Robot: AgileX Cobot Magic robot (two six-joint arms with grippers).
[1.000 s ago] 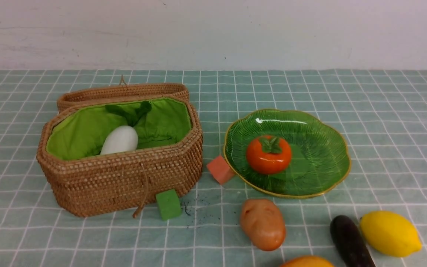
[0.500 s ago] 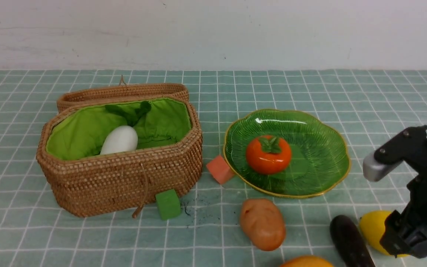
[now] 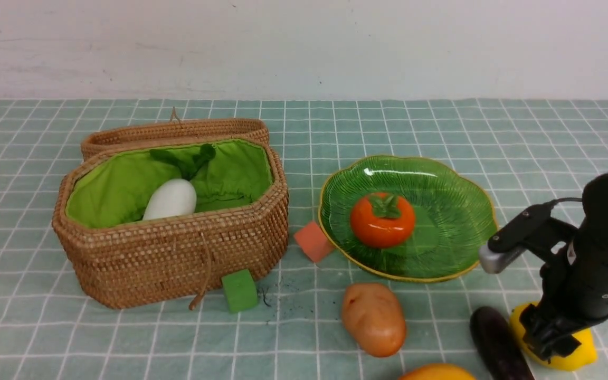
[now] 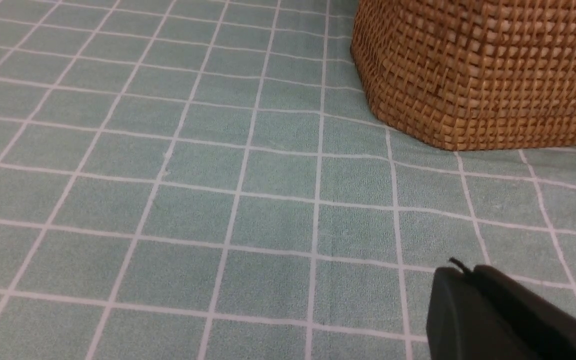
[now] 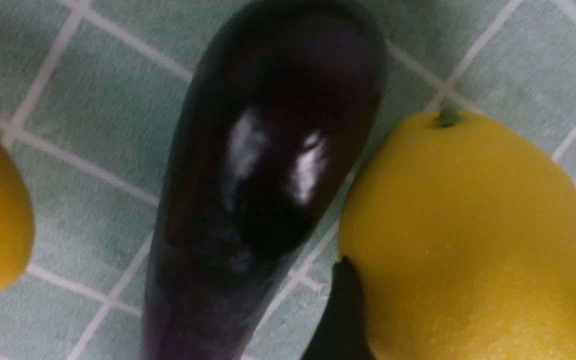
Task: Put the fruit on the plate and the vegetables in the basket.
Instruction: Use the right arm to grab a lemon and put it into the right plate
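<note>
Front cam, R jaws open astride partly hidden lemon (image 3: 579, 352), L jaws offscreen, shut

Right jaws (image 5: 473, 310) angled down, parted

Just left of the right gripper (image 5: 473, 300), the eggplant (image 5: 263, 150) blocks sideways passage. Beyond it, open cloth (image 3: 557, 137) borders the plate (image 3: 441, 221).

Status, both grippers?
Right gripper: jaws astride lemon, lift not yet seen. Left gripper: shut, away from items. Eggplant close beside lemon, tight for the right jaws.
</note>
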